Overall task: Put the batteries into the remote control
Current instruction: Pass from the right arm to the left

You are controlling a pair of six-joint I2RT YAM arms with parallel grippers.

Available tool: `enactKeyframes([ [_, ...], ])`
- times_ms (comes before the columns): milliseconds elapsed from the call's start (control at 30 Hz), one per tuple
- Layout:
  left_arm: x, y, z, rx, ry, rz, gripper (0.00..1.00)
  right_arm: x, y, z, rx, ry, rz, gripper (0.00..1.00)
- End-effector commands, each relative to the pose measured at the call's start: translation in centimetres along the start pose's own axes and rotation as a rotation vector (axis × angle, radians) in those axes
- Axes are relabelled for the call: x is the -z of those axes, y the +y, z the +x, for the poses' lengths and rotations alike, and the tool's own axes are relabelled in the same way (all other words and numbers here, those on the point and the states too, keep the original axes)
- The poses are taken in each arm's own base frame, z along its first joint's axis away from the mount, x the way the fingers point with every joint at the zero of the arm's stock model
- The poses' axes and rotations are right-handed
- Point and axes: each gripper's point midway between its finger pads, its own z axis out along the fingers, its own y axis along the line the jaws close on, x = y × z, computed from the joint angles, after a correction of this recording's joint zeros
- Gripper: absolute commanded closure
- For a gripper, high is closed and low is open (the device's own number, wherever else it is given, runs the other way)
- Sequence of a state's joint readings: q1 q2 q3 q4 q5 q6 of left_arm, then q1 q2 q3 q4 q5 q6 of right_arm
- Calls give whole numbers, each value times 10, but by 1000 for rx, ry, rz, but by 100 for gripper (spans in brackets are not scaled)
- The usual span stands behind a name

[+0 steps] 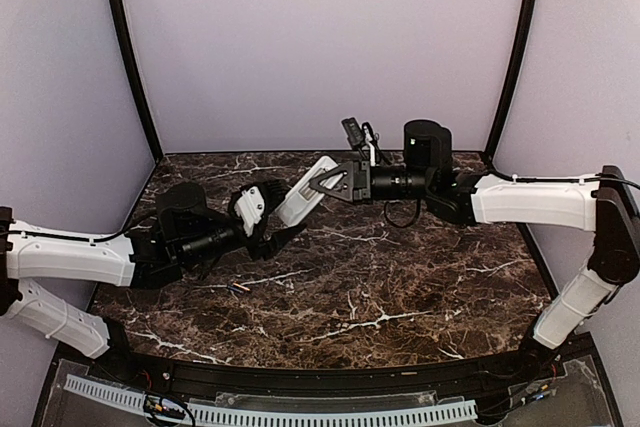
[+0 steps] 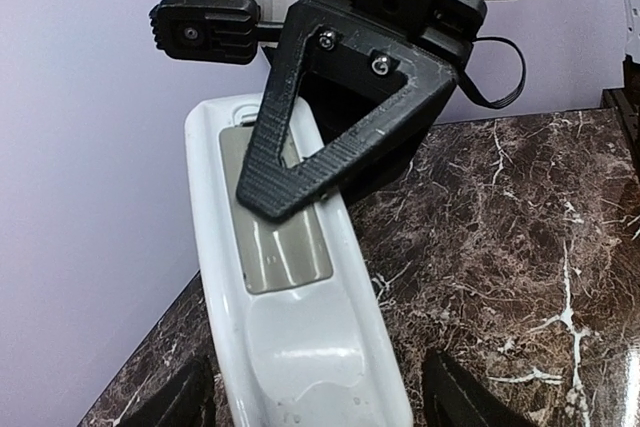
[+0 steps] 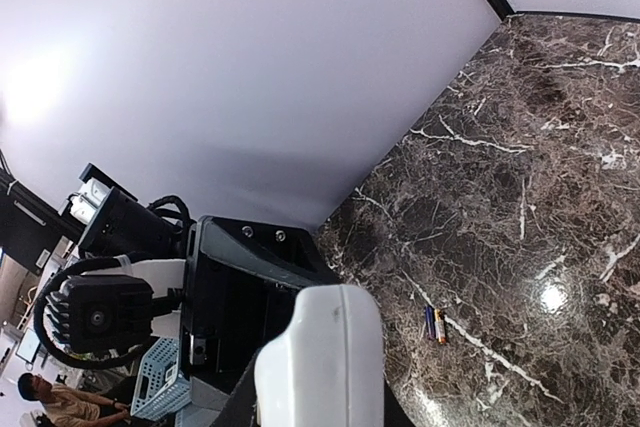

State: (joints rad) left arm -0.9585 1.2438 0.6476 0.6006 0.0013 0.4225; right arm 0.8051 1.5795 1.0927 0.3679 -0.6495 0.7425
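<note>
On table (image 1: 420, 297), batteries (image 1: 238, 289); remote control (image 1: 305, 190) aloft.

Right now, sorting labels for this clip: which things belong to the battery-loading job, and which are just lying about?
Job: remote control, in the right gripper; batteries on the table.
Lying about: blue basket off the table; white slotted strip at the near edge.

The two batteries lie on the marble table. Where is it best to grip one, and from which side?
Grip one of the batteries at mid-length, across its round body, coming straight down from above. They lie flat on the table, side by side and seemingly touching, so the jaws may first need to part them.
</note>
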Motion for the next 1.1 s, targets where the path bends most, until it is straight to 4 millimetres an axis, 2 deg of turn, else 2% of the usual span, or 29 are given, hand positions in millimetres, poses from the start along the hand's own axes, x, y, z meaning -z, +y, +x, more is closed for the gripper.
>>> enactKeyframes([
  [0, -1, 4, 5, 37, 9, -40, 30, -2, 5, -6, 11, -42, -33, 100],
  [133, 1, 6, 8, 58, 12, -52, 31, -3, 9, -4, 10, -30, -62, 100],
  [433, 4, 9, 2, 68, -21, -72, 49, -4, 7, -3, -3, -24, -70, 100],
  [567, 2, 8, 2, 63, -27, -66, 62, -4, 5, 0, -15, -21, -70, 100],
  [633, 2, 6, -1, 63, -38, -53, 75, -4, 4, 1, -15, -20, -69, 100],
  [733, 2, 4, -2, 72, -42, -42, 88, -4, 0, 4, -18, -12, -57, 99],
  [767, 3, 3, -1, 76, -37, -36, 96, -4, -2, 4, -18, -9, -51, 96],
  [833, 3, 1, 1, 96, -28, -27, 100, -3, -9, 6, -23, -3, -31, 88],
  [867, 4, 1, 1, 102, -24, -24, 100, -2, -13, 6, -25, -2, -19, 82],
  [933, 5, -2, 4, 118, -10, -11, 100, 0, -17, 5, -18, 2, -4, 65],
  [1000, 5, -3, 8, 134, 7, -7, 100, 2, -18, 4, 4, 12, 8, 56],
  [1067, 5, -5, 14, 146, 29, -3, 100, 3, -17, 3, 32, 29, 16, 52],
])
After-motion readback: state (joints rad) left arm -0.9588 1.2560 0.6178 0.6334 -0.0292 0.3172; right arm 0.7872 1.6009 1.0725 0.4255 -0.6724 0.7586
